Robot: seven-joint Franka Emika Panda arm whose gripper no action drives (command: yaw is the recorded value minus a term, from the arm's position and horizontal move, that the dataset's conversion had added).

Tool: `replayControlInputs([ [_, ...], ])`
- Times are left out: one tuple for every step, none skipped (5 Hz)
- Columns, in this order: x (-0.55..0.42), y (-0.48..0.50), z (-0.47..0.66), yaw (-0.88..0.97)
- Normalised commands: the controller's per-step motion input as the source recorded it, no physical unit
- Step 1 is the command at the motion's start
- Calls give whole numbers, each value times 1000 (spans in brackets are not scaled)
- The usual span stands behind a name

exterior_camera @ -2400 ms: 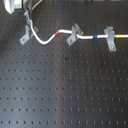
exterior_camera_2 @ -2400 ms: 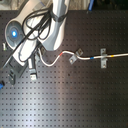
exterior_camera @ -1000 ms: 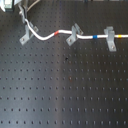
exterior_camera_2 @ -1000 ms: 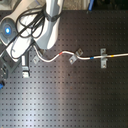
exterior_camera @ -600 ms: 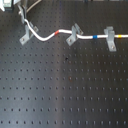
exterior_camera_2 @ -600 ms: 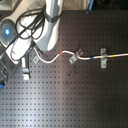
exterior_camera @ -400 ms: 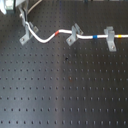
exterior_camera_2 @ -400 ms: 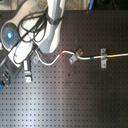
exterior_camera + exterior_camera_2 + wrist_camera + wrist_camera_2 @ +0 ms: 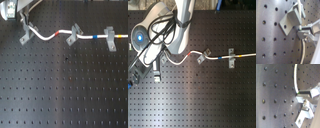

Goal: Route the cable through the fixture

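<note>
The white cable [image 9: 46, 37] with red, blue and yellow bands runs across the far part of the black perforated board. It passes through the middle fixture [image 9: 73, 35] and the right fixture [image 9: 111, 39]. Its left end rises beside the left fixture [image 9: 24, 36], under my gripper [image 9: 23, 21]. In the second exterior view the cable [image 9: 217, 58] stretches from my gripper [image 9: 159, 69] to the second exterior view's right. In the first wrist view the cable [image 9: 300, 13] lies clear of the grey bracket [image 9: 290, 19] and runs under my fingers [image 9: 309, 29], which look shut on it.
The arm's white body and black hoses [image 9: 163, 30] crowd the second exterior view's upper left. A dark box with a blue part [image 9: 133, 75] sits at the second exterior view's left edge. The perforated board [image 9: 65, 90] stretches toward the first exterior view's bottom.
The arm has shifted only slightly around the left fixture. The cable's left end stays beside that fixture, and the cable from the red band rightward has not moved.
</note>
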Motion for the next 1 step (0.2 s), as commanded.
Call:
replayControlInputs([
  [-429, -40, -325, 254],
])
